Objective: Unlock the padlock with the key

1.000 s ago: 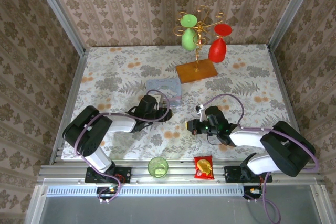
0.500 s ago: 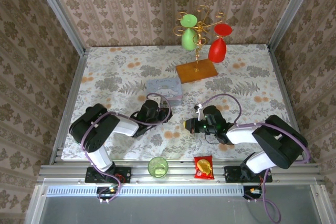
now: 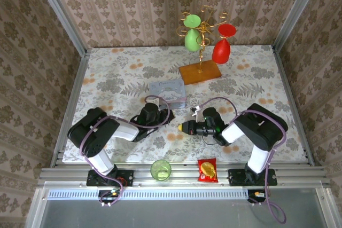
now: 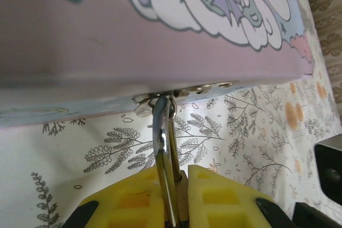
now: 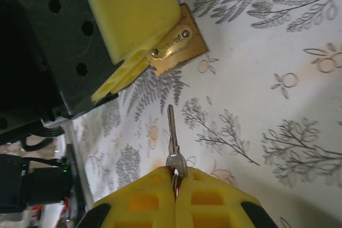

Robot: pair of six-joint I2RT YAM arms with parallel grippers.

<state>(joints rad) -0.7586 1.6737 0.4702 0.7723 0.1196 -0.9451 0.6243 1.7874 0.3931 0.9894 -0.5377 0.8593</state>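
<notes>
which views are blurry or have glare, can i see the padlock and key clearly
Left wrist: the blue tin is so close it looks soft, and the padlock shackle carries a bright glint. Right wrist: the key is sharp. Top external: evenly lit.

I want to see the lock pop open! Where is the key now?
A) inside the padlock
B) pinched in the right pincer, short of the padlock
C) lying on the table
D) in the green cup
B: the right pincer grips the key, whose tip is short of the padlock.
</notes>
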